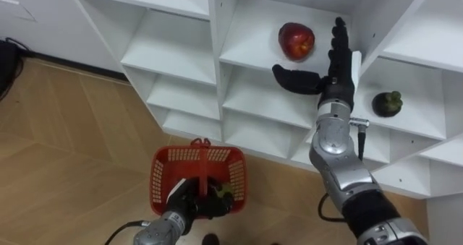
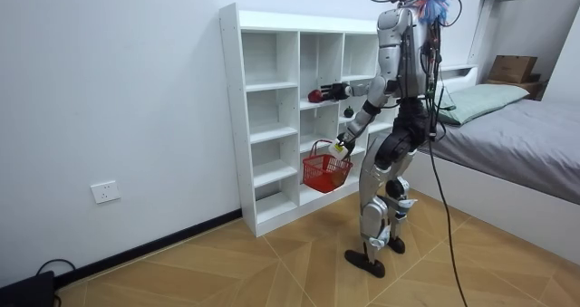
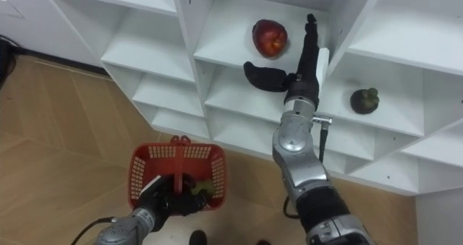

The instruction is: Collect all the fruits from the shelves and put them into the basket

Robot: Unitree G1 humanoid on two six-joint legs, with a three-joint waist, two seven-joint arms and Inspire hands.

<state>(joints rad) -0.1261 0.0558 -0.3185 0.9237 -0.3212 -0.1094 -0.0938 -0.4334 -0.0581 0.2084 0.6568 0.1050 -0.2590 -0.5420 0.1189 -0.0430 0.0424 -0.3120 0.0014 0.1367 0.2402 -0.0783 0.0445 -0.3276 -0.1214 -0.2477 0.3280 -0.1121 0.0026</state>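
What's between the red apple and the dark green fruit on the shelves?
The robot's open right hand, beside the red apple, and then the white upright divider before the dark green fruit; both eye views show it.

Smooth white laminate closet — glossy red apple, red plastic mesh basket, satin wood floor.

My right hand and left hand are matte black, the right bearing a white tag at its back, both on rounded silver-grey forearm casings with black bands, a small bolt at the right wrist and thin black cables.
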